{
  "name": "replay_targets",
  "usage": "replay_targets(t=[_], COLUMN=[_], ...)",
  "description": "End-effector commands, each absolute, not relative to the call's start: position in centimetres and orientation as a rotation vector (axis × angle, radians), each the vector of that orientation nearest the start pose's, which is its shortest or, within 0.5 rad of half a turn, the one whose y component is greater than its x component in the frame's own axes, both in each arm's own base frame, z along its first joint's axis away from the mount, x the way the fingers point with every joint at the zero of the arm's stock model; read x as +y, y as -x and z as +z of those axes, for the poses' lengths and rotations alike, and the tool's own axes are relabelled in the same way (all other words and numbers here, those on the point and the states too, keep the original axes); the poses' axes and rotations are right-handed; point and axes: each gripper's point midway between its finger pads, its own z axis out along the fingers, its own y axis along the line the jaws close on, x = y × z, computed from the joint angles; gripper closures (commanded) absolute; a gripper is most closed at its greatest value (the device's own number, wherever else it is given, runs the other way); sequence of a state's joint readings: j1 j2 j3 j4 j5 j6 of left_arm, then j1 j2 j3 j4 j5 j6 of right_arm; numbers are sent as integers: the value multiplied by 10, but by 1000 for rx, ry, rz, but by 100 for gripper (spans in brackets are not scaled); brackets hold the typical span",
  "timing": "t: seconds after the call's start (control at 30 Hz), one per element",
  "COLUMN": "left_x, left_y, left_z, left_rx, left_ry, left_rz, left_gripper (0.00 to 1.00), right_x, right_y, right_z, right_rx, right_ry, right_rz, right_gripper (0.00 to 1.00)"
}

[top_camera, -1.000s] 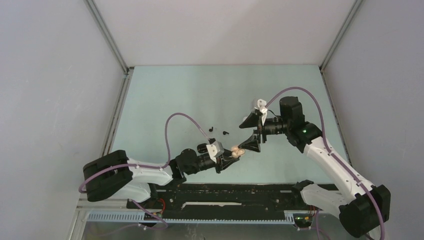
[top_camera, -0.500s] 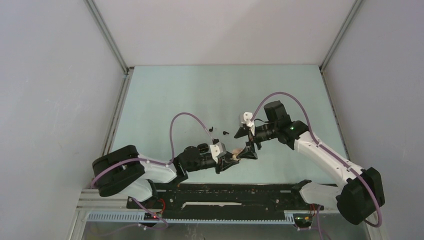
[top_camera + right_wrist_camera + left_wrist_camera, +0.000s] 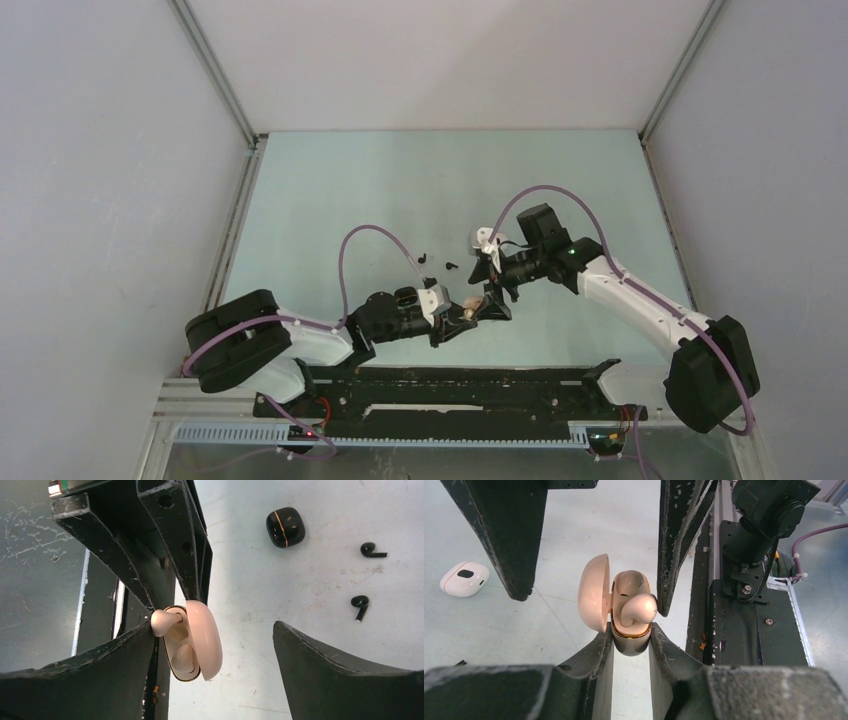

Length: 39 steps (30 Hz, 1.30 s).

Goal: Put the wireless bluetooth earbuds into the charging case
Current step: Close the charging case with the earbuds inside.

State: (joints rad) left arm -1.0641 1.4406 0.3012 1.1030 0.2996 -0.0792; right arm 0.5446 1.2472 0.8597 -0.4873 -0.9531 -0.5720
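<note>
My left gripper (image 3: 630, 632) is shut on the lower shell of a beige charging case (image 3: 631, 642) and holds it up with the lid (image 3: 593, 592) open. One beige earbud (image 3: 182, 659) sits in its well. A second beige earbud (image 3: 162, 621) stands partly out of the case, its bulb against one finger (image 3: 100, 670) of my right gripper. My right gripper (image 3: 214, 625) is open, its fingers either side of the case. In the top view the two grippers (image 3: 470, 312) (image 3: 492, 275) meet at the case (image 3: 472, 303).
Two black earbuds (image 3: 372, 550) (image 3: 360, 604) and a shut black case (image 3: 285, 526) lie on the pale table beyond. A shut white case (image 3: 465, 578) lies on the table near my right gripper. The black base rail (image 3: 450, 385) runs along the near edge.
My right arm has swung left and down, bringing its open fingers around the beige case. My left gripper shifted slightly with the case and then stayed still.
</note>
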Motion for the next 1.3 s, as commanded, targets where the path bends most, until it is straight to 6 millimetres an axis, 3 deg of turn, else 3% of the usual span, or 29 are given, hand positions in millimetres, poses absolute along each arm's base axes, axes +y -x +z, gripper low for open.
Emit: replay_targets(t=[0.0, 0.3, 0.87, 1.1, 1.27], left_x=[-364, -363, -366, -366, -364], left_y=[-133, -135, -133, -135, -142], left_z=[148, 146, 141, 141, 141], left_rx=[1291, 1296, 1307, 1314, 1342], left_ry=[-1021, -1020, -1047, -1040, -1000], left_rz=[-1144, -1137, -1140, -1136, -1122], left_gripper=[100, 100, 99, 99, 99], right_x=[258, 256, 245, 244, 245], right_y=[-188, -173, -191, -171, -159], right_z=[161, 173, 181, 184, 175], right_rx=[1642, 1560, 1604, 1510, 1522], right_ry=[1540, 1588, 1494, 1570, 1621], right_rz=[1066, 1119, 1078, 1145, 1173], right_gripper=[11, 10, 11, 9, 10])
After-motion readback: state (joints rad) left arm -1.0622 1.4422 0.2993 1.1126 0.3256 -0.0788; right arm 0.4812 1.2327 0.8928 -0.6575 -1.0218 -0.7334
